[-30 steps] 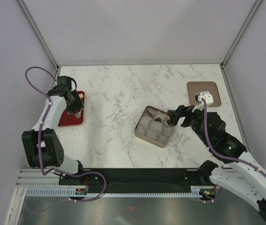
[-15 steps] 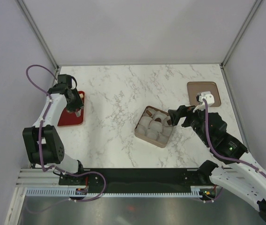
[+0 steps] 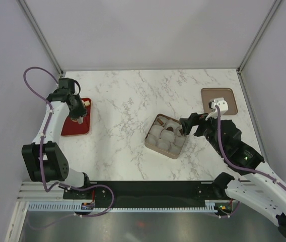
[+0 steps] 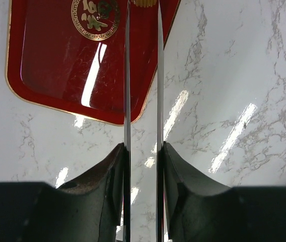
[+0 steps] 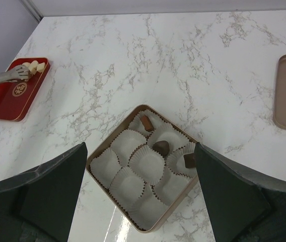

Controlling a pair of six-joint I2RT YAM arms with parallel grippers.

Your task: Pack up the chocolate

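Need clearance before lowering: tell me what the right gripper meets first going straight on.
Most likely the tan box of white paper cups: the open right gripper points forward and slightly down at it with nothing in between. Which cup comes first is unclear.

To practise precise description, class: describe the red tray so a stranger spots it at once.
Find the marble table and go to its left edge. There lies the red tray, with a gold emblem. Unlike the tan box mid-table with its paper cups, it carries only pale chocolate pieces at its far end.
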